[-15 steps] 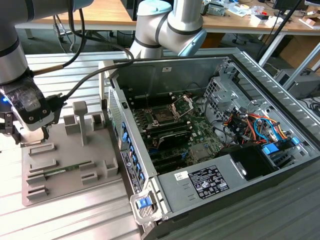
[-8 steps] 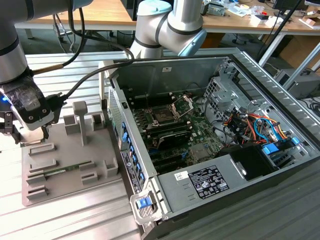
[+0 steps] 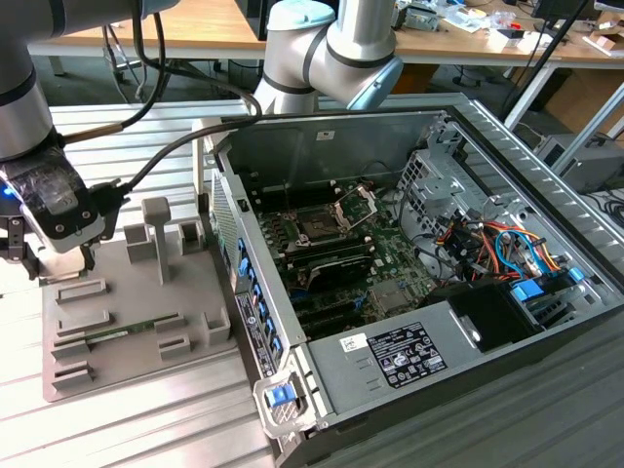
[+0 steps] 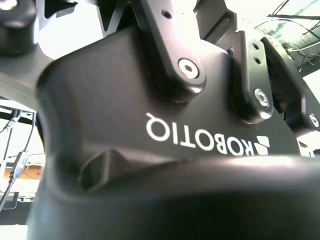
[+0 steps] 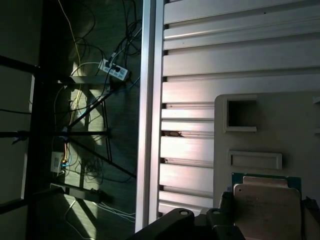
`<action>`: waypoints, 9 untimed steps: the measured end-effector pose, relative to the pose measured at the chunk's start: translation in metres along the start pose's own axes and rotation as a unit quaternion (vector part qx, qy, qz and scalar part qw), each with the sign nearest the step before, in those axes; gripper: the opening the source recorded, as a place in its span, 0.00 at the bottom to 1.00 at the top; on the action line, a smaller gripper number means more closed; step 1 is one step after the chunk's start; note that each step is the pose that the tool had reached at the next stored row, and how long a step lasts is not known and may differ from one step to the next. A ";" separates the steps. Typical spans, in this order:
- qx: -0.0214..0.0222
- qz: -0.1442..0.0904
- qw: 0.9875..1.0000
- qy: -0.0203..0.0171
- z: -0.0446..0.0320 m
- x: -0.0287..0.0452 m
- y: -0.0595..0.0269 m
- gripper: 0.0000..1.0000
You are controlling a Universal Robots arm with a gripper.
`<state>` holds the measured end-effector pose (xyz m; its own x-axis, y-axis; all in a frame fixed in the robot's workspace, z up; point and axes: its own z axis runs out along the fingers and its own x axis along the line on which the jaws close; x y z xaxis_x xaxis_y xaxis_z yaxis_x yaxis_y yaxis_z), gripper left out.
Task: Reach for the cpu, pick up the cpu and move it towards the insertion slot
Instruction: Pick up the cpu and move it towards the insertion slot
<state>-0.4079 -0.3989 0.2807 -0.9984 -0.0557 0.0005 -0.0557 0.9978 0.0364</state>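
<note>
An open computer case (image 3: 322, 146) filled the exterior view from centre to 3 o'clock. A grey tray (image 3: 136, 292) lay at 8 o'clock, just beside it. The gripper (image 5: 267, 220) hung over the tray's 10 o'clock corner. The socket (image 3: 327, 222) sat inside the case, well apart from the gripper. The chip (image 5: 267, 197) was clasped in the gripper, above the tray.
</note>
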 end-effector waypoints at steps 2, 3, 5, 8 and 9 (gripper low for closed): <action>0.000 0.000 1.000 0.000 -0.0004 0.0000 0.0000 0.55; 0.000 0.000 1.000 0.000 -0.0007 0.0000 0.0000 0.55; 0.000 0.000 1.000 0.000 -0.0012 0.0000 0.0000 0.55; 0.000 0.000 1.000 0.000 -0.0018 0.0000 0.0001 0.55; 0.000 0.000 1.000 0.000 -0.0020 0.0000 0.0001 0.55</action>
<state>-0.4078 -0.3989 0.2827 -0.9984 -0.0557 0.0005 -0.0557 0.9978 0.0365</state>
